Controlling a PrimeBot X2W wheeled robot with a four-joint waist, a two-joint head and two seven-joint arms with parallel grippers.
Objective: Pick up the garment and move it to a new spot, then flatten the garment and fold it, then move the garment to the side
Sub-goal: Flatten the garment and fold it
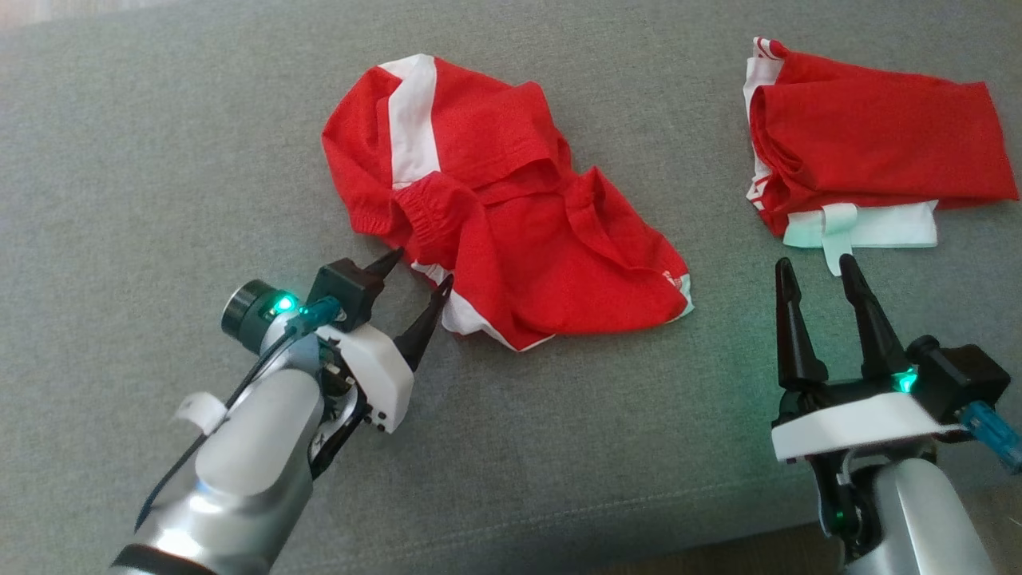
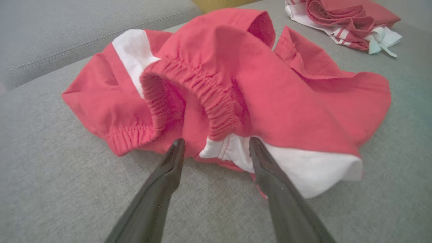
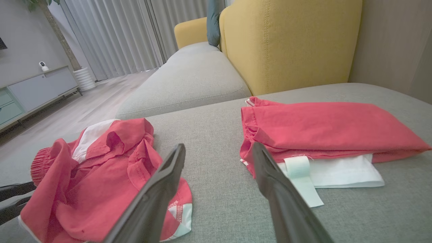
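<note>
Red shorts (image 1: 527, 239) looked light and limp; left gripper (image 1: 421, 268) jaws stood wide at the elastic waistband (image 2: 206, 98), judged the firmest hold.

In the left wrist view, the folded red garment (image 2: 341, 20), toward the far right of the sofa seat (image 2: 50, 189), is cut off by the top edge. In the right wrist view, the left hand (image 3: 15, 199) lies mostly beyond the left edge, its fingertips hidden behind the crumpled red shorts (image 3: 101, 175), whose near hem runs off the bottom edge. The small white mark (image 1: 669, 279) on the shorts is too small to read, perhaps a logo.
</note>
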